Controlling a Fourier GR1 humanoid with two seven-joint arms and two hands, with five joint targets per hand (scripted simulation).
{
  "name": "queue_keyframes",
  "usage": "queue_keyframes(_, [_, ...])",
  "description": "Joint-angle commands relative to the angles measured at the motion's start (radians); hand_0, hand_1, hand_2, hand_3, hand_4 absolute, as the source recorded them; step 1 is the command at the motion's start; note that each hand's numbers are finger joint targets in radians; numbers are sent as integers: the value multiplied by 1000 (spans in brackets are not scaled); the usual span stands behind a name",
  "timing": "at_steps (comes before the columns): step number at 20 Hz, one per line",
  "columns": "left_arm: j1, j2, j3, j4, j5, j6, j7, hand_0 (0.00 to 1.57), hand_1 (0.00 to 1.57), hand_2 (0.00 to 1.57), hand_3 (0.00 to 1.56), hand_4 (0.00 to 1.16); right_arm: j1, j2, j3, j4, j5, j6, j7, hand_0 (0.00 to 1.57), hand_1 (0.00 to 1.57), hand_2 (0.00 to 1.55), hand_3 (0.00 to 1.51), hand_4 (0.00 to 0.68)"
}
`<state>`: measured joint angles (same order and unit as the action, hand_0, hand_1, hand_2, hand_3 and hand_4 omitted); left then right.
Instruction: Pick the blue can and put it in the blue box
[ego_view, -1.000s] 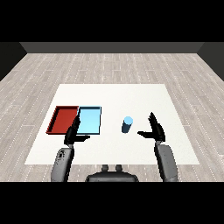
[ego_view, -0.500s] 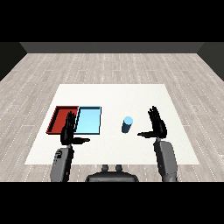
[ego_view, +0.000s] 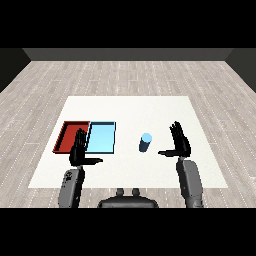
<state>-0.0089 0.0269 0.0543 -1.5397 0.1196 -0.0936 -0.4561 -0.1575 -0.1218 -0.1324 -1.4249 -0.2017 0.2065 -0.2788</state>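
You've got one blue can (ego_view: 145, 142), two trays and two hands on the white table (ego_view: 130, 107). The can stands upright at about 3 o'clock from the light blue tray (ego_view: 101, 138), apart from it, with bare table between them. The red tray (ego_view: 70, 136) lies touching the blue one at its 9 o'clock side.

Your right hand (ego_view: 180, 143) is spread wide, fingers straight, thumb pointing toward the can, and it sits near the can at its 3 o'clock, not touching. Against half a second ago it has hardly moved.

Your left hand (ego_view: 79, 151) is open too, fingers straight over the near edge where the trays meet, hardly changed since then.

No label or writing on the can can be read.
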Motion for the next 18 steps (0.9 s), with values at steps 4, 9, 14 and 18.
queue_keyframes(4, [-11,12,-1,-1,-1,10,33,0,0,0,0,0,23,0,-13,26,-43,28,23,0,0,0,0,0])
queue_keyframes(9, [12,19,5,-111,44,5,115,0,0,0,0,0,-1,34,12,70,-26,-4,29,0,0,0,0,0])
queue_keyframes(14, [3,8,21,17,32,-16,-35,0,0,0,0,0,-30,47,7,149,-30,-7,-16,0,0,0,0,0])
queue_keyframes(18, [-20,18,28,-25,47,3,59,0,0,0,0,0,-116,81,11,292,-3,-60,-39,0,0,0,0,0])
